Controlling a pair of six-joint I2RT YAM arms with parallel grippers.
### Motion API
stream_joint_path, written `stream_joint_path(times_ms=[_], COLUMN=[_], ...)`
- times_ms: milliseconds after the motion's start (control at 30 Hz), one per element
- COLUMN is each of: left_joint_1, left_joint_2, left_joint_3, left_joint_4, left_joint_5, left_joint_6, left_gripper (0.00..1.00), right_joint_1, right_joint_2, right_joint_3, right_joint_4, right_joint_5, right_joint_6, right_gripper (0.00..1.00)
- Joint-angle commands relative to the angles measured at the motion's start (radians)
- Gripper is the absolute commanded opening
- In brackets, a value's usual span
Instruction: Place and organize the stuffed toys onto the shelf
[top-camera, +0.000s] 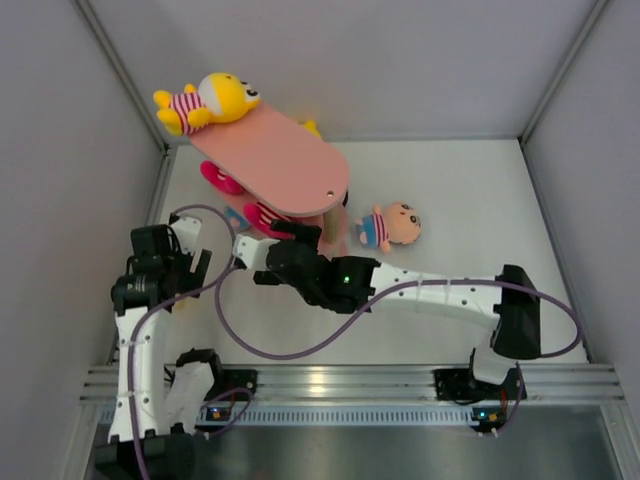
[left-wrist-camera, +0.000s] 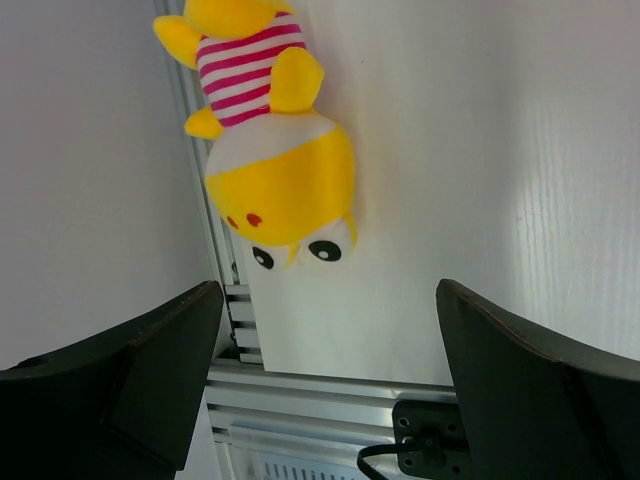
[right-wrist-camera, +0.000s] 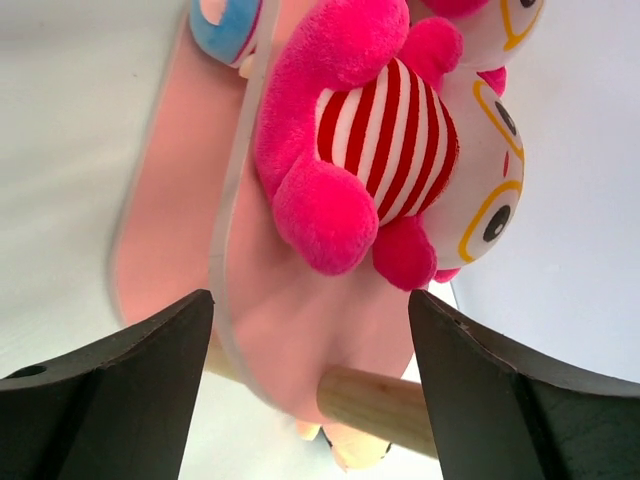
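Right gripper (right-wrist-camera: 310, 300) is spread wide, nothing held; pink toy (right-wrist-camera: 370, 130) is laid on the shelf (right-wrist-camera: 160, 230). Left gripper (left-wrist-camera: 330, 290) is spread wide too, empty.

Flat white tabletop (top-camera: 480, 190); faint wood grain shows in the left wrist view. Ribbed silver aluminium rail (top-camera: 340, 385) runs along its near edge, and a narrower silver metal strip (top-camera: 158, 190) along its left edge. Plain pale grey wall panels (top-camera: 380, 60) enclose three sides, joined by slanting grey metal corner struts (top-camera: 120, 70)
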Motion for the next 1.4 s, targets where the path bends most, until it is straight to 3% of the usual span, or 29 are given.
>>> stream_joint_path(times_ms=[0,233,400,500,567,600,633,700,733,767,900,1100,1267,1367], left_joint_1=[0.028,0.188,0.332,0.364,0.366,0.366,0.366,0.366,0.366,0.366,0.366,0.366,0.366,0.363], left_joint_2=[0.077,0.250,0.397,0.488,0.529,0.535,0.540,0.529,0.506,0.485,0.254,-0.061,-0.193,-0.187], left_joint_3=[0.013,0.008,-0.055,-0.079,-0.105,-0.116,-0.125,-0.150,-0.160,-0.167,-0.193,-0.070,0.172,0.376], left_joint_4=[0.114,0.193,0.304,0.347,0.379,0.413,0.430,0.457,0.454,0.453,0.396,0.079,-0.151,-0.265], left_joint_5=[-0.002,0.129,0.111,0.110,0.123,0.137,0.146,0.174,0.189,0.223,0.351,0.481,0.522,0.588], left_joint_6=[-0.010,0.050,0.070,0.071,0.082,0.091,0.111,0.129,0.151,0.160,0.232,0.303,0.323,0.318], left_gripper=[0.95,0.95,0.95,0.97,0.93,0.88,0.67,0.42,0.18,0.00,0.00,0.00,0.00,0.00], right_joint_1=[0.037,0.044,0.044,0.044,0.044,0.044,0.044,0.043,0.044,0.044,0.043,0.029,-0.005,-0.043], right_joint_2=[-0.088,-0.163,-0.197,-0.207,-0.211,-0.217,-0.223,-0.241,-0.249,-0.255,-0.296,-0.355,-0.385,-0.382], right_joint_3=[0.072,0.076,0.075,0.072,0.076,0.076,0.076,0.076,0.078,0.079,0.099,0.144,0.196,0.244], right_joint_4=[-0.049,-0.105,-0.115,-0.117,-0.118,-0.117,-0.118,-0.118,-0.121,-0.123,-0.158,-0.207,-0.226,-0.243], right_joint_5=[-0.031,-0.106,-0.152,-0.160,-0.165,-0.174,-0.180,-0.203,-0.212,-0.221,-0.276,-0.425,-0.529,-0.604], right_joint_6=[0.028,0.051,0.079,0.085,0.089,0.097,0.102,0.115,0.120,0.123,0.140,0.194,0.240,0.258], right_gripper=[0.79,0.80,0.80,0.80,0.80,0.80,0.80,0.81,0.82,0.81,0.83,0.84,0.85,0.85])
